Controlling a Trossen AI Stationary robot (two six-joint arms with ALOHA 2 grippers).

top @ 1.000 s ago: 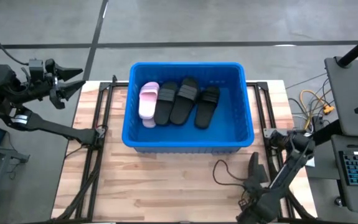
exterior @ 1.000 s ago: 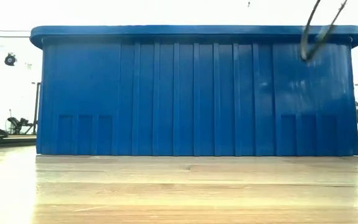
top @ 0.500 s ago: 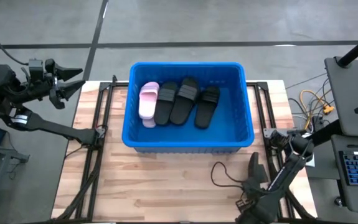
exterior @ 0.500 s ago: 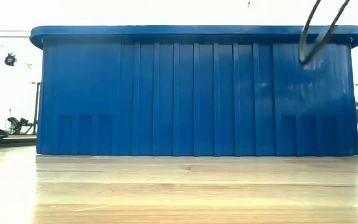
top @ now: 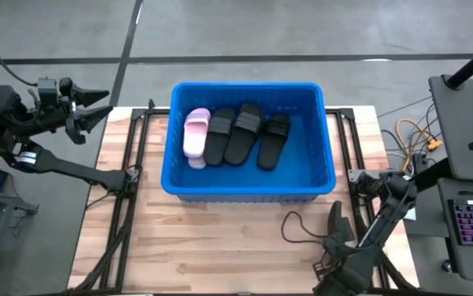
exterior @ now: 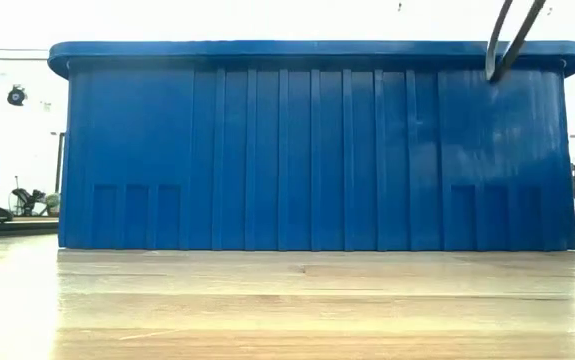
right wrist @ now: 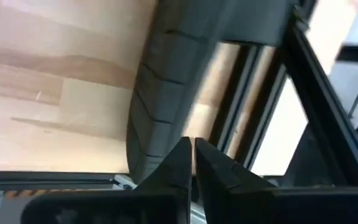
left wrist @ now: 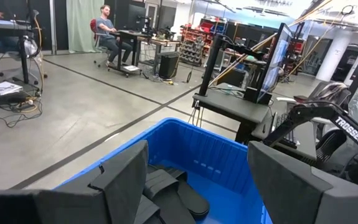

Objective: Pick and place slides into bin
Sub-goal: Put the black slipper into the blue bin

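Five slides (top: 234, 135) are lying inside the bin (top: 318, 168) at the table's far edge: two pink, three black. We are holding the left gripper (top: 96, 108) spread wide and empty off the far left corner, while the right gripper (right wrist: 193, 163), pinched closed on nothing, is sitting at the near right corner. We are judging snagging on its loose cable (top: 298, 230) the main risk.

Right arm's cable loop (top: 295, 228): displaced slightly on the table (top: 220, 247). In the low view, it is raised higher.
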